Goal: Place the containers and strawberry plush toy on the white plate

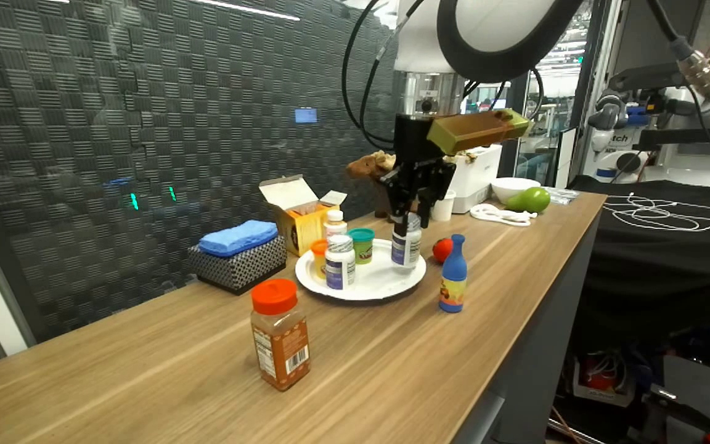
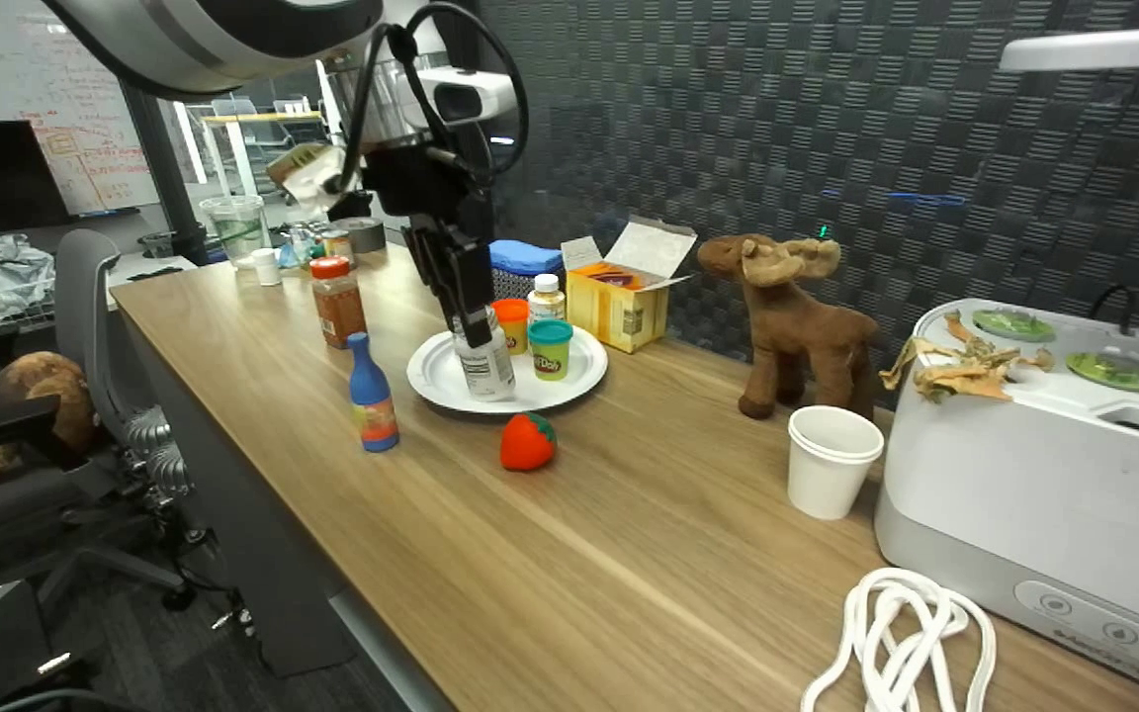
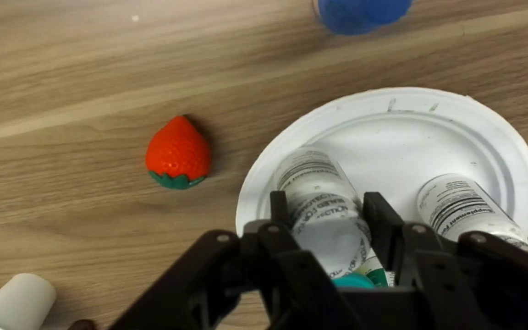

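Note:
Over the white plate (image 3: 410, 98), my gripper (image 3: 326, 206) is closed around the capped top of a white bottle (image 3: 312, 172). That bottle leans in an exterior view (image 2: 488, 371), its base at or just above the plate; contact is unclear. Also on the plate are a second white bottle (image 1: 340, 266), a teal-lidded jar (image 2: 551, 358), an orange-lidded jar (image 2: 510, 324) and a small white-capped bottle (image 2: 546, 303). The strawberry plush toy (image 3: 179, 151) lies on the table beside the plate. Off the plate stand a blue bottle (image 1: 453, 277) and an orange-brown, red-capped container (image 1: 281, 345).
Behind the plate sit a yellow box (image 2: 619, 307) with raised flaps and a blue cloth (image 1: 239, 238) on a patterned box. A brown plush moose (image 2: 807, 336), paper cups (image 2: 832, 465), a white appliance (image 2: 1044, 475) and a white cord (image 2: 901, 633) stand farther along the table.

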